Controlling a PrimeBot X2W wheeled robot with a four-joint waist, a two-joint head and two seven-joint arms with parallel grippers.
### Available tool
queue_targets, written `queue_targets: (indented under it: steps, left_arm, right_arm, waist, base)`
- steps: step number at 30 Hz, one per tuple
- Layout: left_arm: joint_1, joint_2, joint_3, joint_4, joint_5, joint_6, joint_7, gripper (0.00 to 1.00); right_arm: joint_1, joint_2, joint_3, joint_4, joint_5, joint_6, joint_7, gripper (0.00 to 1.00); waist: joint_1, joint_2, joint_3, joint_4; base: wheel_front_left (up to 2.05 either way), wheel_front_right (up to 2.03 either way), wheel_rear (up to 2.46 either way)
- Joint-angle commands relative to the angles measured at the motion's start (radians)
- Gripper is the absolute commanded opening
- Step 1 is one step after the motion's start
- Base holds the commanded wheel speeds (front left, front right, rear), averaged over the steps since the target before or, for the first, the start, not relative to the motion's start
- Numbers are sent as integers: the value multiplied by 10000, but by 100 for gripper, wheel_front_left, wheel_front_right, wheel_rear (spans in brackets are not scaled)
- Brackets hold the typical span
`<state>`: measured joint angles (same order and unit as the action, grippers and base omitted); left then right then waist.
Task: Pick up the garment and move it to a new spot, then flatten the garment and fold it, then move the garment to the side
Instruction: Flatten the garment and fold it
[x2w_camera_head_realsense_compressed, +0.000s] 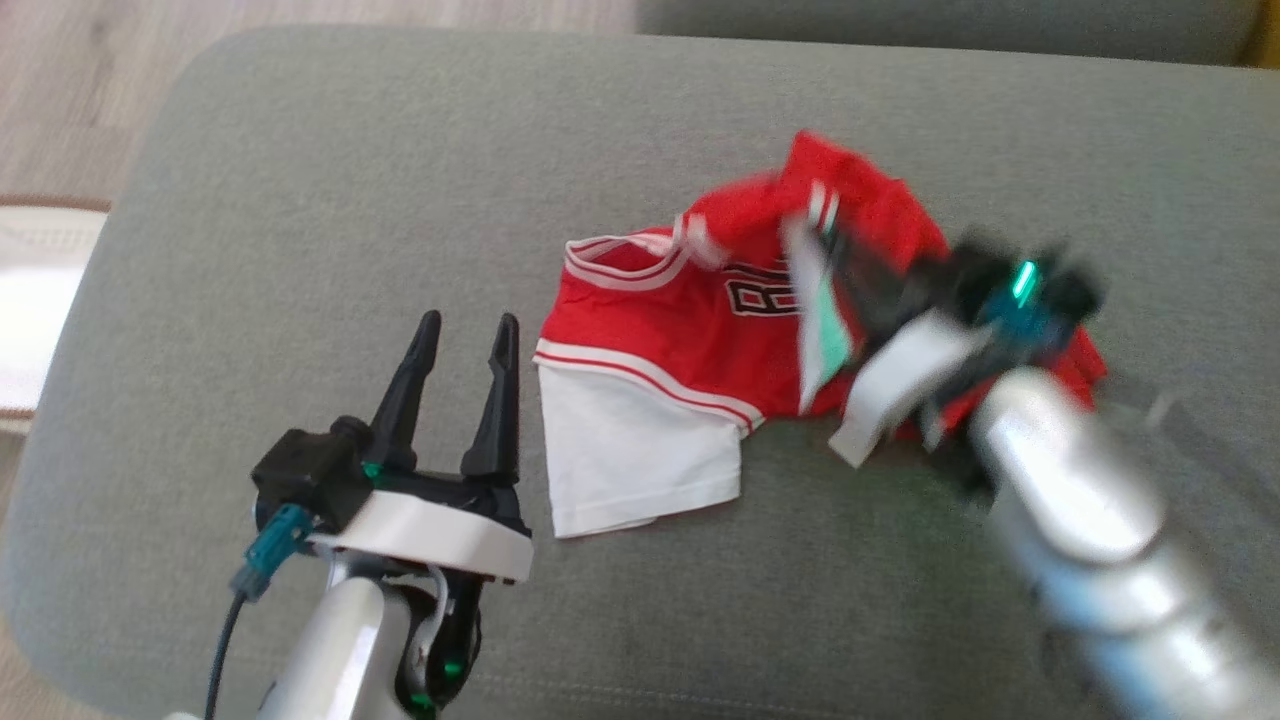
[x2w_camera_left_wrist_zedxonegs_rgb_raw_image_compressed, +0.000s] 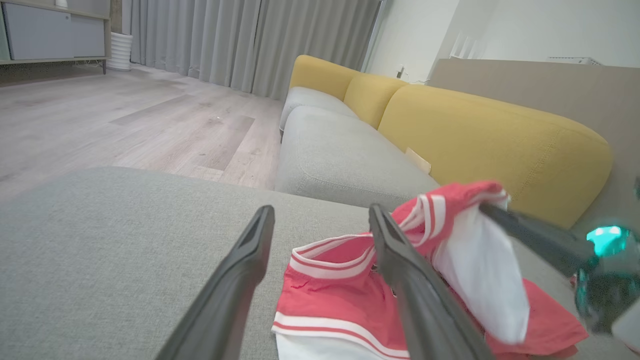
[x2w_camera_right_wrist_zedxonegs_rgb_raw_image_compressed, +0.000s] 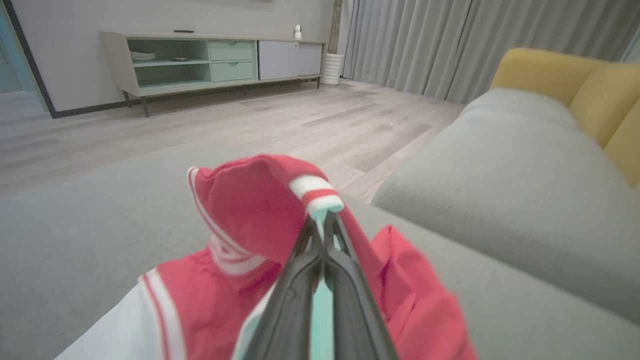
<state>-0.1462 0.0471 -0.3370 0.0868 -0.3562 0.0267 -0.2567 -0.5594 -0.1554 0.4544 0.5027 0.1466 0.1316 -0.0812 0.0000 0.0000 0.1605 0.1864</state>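
Garment (x2w_camera_head_realsense_compressed: 660, 340) — red, white sleeves, striped trim; cushion (x2w_camera_head_realsense_compressed: 400, 180) grey.

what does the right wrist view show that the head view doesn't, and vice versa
Right wrist view, against the head view: the sideboard along the wall, the grey curtains, and a close look at the right gripper shut on the striped trim of the garment.
Head view, against the right wrist view: the left gripper, open, apart from the white sleeve, and the black lettering.
Both: the garment with one end raised, the grey cushion under it and the wooden floor.
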Motion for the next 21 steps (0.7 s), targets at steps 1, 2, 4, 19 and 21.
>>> queue_targets:
  steps: [1,2,4,19,21]
  left_arm:
    - [-285,31,266,-395,-60,18,-51,100]
    - [-334,31,201,-402,-93,13,-51,100]
    - [-455,31,13,-423,-191,11,-51,100]
    - [-923,31,-779,-573,-788,290,-51,100]
    - [-941,31,-690,-571,-766,333,-51,100]
  right_arm:
    - [-907,-157,49,-510,-70,-9,146,0]
    - [-1319,-371,93,-572,-81,-9,357,0]
    - [-2188,-894,262,-529,-90,-9,779,0]
    - [-7887,-2662,3070,4293,440,-9,1300,100]
    - [-8116,-2393,3463,4775,608,-9,1272,100]
  waist:
    - [0,0,143,181]
    - [0,0,218,308]
    - [0,0,399,636]
    - [0,0,1463,2526]
    - [0,0,1457,2355]
  base:
    - [0,0,0]
    - [0,0,0]
    - [0,0,0]
    - [0,0,0]
    - [0,0,0]
